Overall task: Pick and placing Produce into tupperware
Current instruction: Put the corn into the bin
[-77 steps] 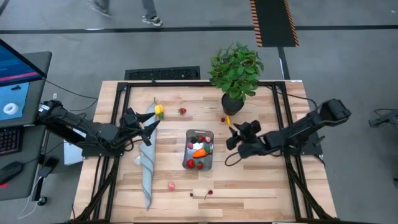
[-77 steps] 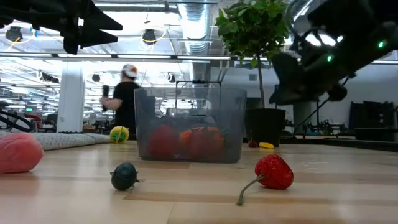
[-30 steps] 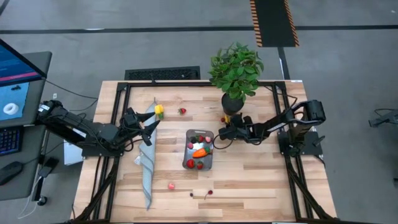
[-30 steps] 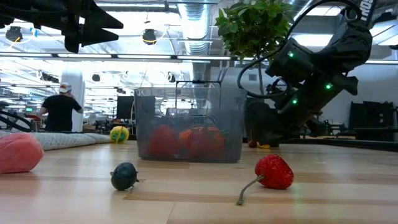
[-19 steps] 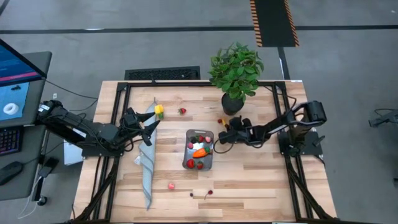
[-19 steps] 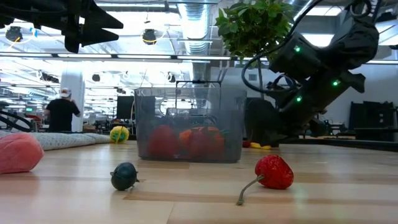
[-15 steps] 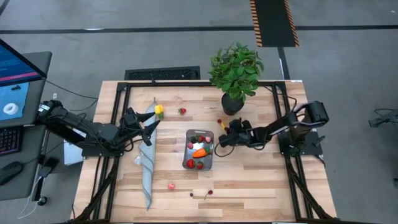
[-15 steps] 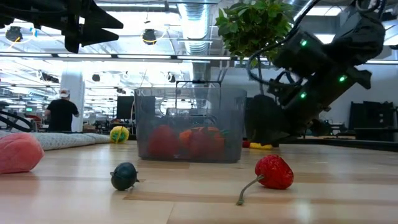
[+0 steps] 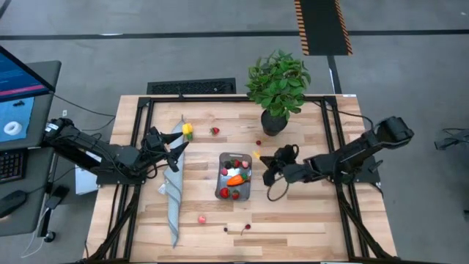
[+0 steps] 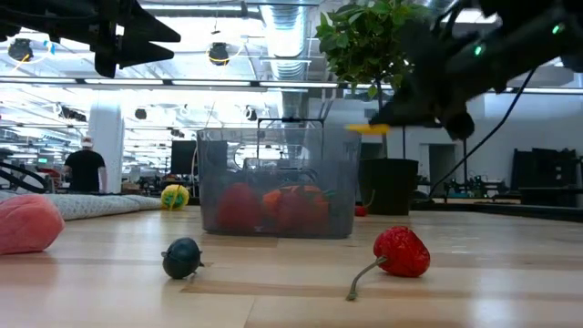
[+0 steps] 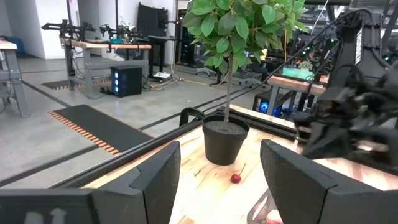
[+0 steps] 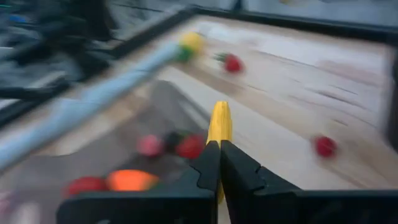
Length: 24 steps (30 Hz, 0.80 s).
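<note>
The tupperware [image 9: 234,176] stands mid-table with red pieces and an orange carrot [image 9: 235,180] inside. My right gripper [image 9: 260,159] hovers just beyond its right far corner, shut on a small yellow produce piece [image 9: 256,155], which hangs above rim height in the low view [image 10: 369,129]. My left gripper [image 9: 176,150] waits open above the grey cloth strip [image 9: 174,194], left of the tupperware. Loose produce lies on the wood: a strawberry [image 10: 401,252], a dark berry [image 10: 182,258], a pink piece [image 9: 201,218] and a red berry [image 9: 258,143]. My right gripper pinches the near end [image 12: 218,138] of the yellow piece between its two fingertips [image 12: 208,163]. The fingers come from the table's right, slanting a little downward, and lie along the piece, which sticks out ahead of them. It is lifted clear of the table.
A potted plant [image 9: 277,88] stands at the far side, close behind my right arm. A yellow-green piece [image 9: 187,130] and a red one [image 9: 215,131] lie far left of the tupperware. Bare wood stretches along the near edge and the right side.
My right gripper has risen from the table beside the plant pot and swung toward the near edge and the tupperware, tipping closer to level. The yellow piece, which lay on the wood, has come up with it and now hangs clear at rim height.
</note>
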{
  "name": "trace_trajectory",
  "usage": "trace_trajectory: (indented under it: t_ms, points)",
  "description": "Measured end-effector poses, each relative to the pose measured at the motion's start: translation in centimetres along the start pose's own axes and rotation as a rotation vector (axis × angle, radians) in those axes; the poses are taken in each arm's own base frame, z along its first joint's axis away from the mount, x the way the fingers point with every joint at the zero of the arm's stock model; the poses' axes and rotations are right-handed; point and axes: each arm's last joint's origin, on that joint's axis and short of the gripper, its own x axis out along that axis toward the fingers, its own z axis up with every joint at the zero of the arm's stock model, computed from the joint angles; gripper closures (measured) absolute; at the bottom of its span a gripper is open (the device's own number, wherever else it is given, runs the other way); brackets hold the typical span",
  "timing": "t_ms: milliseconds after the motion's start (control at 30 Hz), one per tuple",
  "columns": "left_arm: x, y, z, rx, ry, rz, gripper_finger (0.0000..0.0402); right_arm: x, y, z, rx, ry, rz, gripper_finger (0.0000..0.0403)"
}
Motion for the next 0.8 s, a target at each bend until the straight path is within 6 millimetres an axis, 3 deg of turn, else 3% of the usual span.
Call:
trace_trajectory:
  t_ms: [233, 400, 533, 700, 800]
  points:
    - [0.0, 0.0, 0.0, -0.001, 0.000, 0.000, 0.0190, -0.5, 3.0, 0.4, -0.061, -0.030, 0.184, 0.0393]
    - [0.0, 0.0, 0.0, 0.001, 0.001, 0.000, 0.0190, 1.1, 5.1, 0.7, -0.080, -0.011, 0.215, 0.0369]
    - [0.0, 0.0, 0.0, 0.001, 0.002, 0.001, 0.0190, 3.1, 6.2, 0.7, -0.115, 0.015, 0.232, 0.0374]
    - [0.0, 0.0, -0.1, 0.007, 0.006, 0.001, 0.0190, 5.3, 6.0, 0.8, -0.153, 0.064, 0.195, 0.0386]
    - [0.0, 0.0, -0.2, 0.015, 0.012, 0.002, 0.0190, 5.9, 5.3, 0.8, -0.154, 0.096, 0.167, 0.0358]
